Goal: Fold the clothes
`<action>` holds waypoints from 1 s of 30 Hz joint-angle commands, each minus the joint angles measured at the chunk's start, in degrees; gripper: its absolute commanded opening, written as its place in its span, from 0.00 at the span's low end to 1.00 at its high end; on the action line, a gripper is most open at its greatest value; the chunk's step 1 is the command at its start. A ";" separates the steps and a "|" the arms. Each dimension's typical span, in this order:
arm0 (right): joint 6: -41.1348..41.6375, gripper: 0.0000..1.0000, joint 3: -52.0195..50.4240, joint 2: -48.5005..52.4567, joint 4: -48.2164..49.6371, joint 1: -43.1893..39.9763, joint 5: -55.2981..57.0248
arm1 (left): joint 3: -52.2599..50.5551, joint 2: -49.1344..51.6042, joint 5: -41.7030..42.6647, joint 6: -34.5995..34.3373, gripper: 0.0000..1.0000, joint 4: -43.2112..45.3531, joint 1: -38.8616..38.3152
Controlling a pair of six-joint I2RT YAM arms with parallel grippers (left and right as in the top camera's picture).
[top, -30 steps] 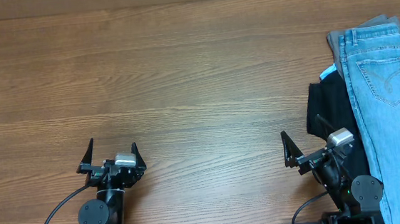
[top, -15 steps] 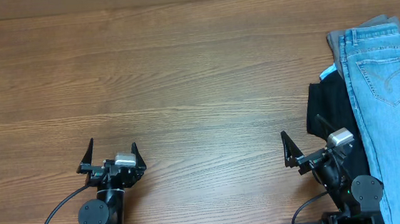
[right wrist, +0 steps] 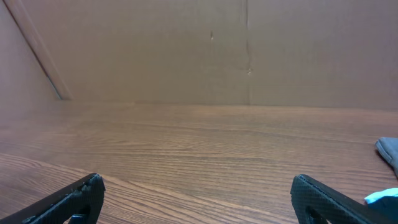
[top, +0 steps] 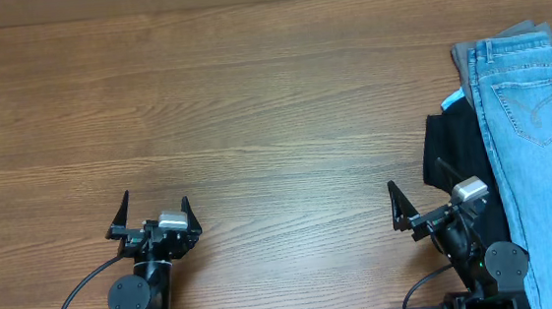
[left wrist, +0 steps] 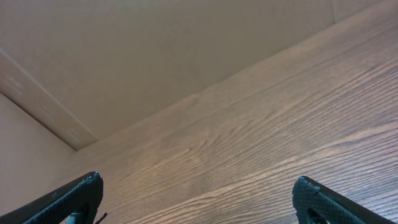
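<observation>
**Jeans piled at the table's right edge, both grippers open and empty**

The jeans point(top: 538, 154) lie flat along the right edge of the table point(top: 252, 97), waistband toward the far side and one stitched back pocket facing up; the legs run down to the near edge and partly out of the overhead view; nothing grips them. They rest on top of a grey garment point(top: 463, 61), which shows beyond the waistband and at its left, and a black garment point(top: 453, 150), which sticks out from under their left side.

The right gripper point(top: 418, 183) sits at the near edge just left of the pile, jaws spread wide and holding nothing; from above its right finger overlaps the black garment's edge, and whether it touches cannot be told. The left gripper point(top: 154, 202) is well apart, at the near edge toward the left, jaws likewise wide with only bare wood between them; both wrist views show fingertips far apart over the tabletop.
</observation>
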 commanded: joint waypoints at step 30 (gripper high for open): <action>32.02 1.00 3.06 -0.04 29.35 0.22 -21.49 | -0.17 -0.48 -0.72 1.07 1.00 0.15 -0.28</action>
